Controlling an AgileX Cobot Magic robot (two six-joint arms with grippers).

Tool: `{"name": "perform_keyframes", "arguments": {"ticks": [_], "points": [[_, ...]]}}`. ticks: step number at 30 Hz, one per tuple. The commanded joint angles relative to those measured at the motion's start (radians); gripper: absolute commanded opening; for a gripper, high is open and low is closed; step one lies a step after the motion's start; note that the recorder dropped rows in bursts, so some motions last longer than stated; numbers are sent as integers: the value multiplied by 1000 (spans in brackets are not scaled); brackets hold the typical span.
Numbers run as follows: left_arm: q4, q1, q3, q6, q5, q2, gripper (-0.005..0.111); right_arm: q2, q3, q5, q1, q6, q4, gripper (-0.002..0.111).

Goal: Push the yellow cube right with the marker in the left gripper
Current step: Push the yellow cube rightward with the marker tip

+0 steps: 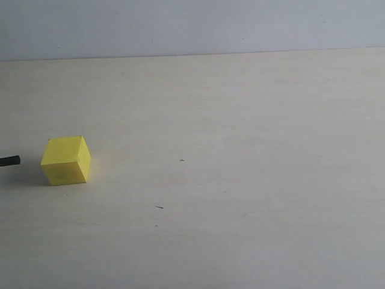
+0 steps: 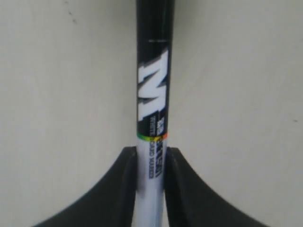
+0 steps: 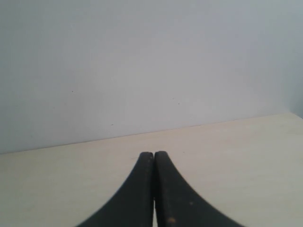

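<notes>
The yellow cube (image 1: 66, 160) sits on the pale table (image 1: 240, 150) at the left of the exterior view. Just left of it, the black tip of the marker (image 1: 9, 161) pokes in from the frame edge, a short gap away from the cube. The left gripper itself is outside the exterior view. In the left wrist view my left gripper (image 2: 150, 158) is shut on the marker (image 2: 154, 94), its white barrel pinched between the black fingers (image 2: 123, 189) and its black end reaching forward. My right gripper (image 3: 154, 155) is shut with nothing in it.
A plain grey wall (image 1: 192, 27) rises behind the table's far edge. Small dark specks (image 1: 181, 161) mark the tabletop to the right of the cube. The right wrist view shows only table and wall.
</notes>
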Motion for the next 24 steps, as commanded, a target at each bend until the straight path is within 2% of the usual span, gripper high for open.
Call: {"name": "perform_keyframes", "arguments": {"ticks": [1,5,13,16,21,24], "points": [[-6,2,4,117,-84,41,0,-7,5,-6,-5,1,3,0],[-95,15,2,216,-95,66,0,-7,5,-6,-5,1,3,0],[-100,12,2,214,-129,77,0,-7,5,-6,-5,1,3,0],[-133,-26,2,217,-134,77,0,-7,5,-6,-5,1,3,0],[-147,-145,-7,186,-145,77,0,-7,5,-6,-5,1,3,0],[-147,-158,-28,132,-123,77,0,-7,5,-6,-5,1,3,0]]}}
